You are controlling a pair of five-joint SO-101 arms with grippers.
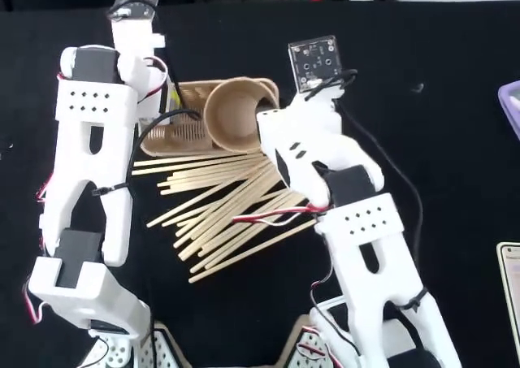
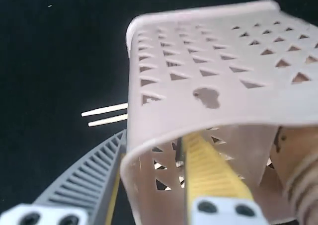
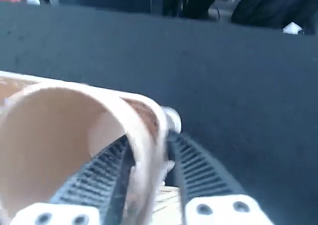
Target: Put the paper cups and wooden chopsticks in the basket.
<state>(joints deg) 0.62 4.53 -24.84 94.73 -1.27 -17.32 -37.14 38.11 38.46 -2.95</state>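
A pale perforated basket point(image 1: 175, 136) lies behind the fan of wooden chopsticks point(image 1: 227, 209). My left gripper point(image 1: 166, 112) is part open around the basket's wall. In the left wrist view the grey finger is outside the basket point(image 2: 208, 61) and the yellow finger inside, at the left gripper point(image 2: 156, 140). A brown paper cup point(image 1: 231, 116) is held over the basket's right end, mouth toward the camera. My right gripper point(image 1: 264, 116) is shut on its rim. In the right wrist view one finger is inside the cup point(image 3: 54, 140) and one outside, at the right gripper point(image 3: 149, 140). Two chopsticks point(image 2: 107, 114) show beside the basket.
The chopsticks fan out on the black cloth between the two arms. A purple object point(image 1: 512, 108) sits at the right edge and a flat card-like thing point(image 1: 510, 279) lies lower on the same edge. Open black table lies to the far right.
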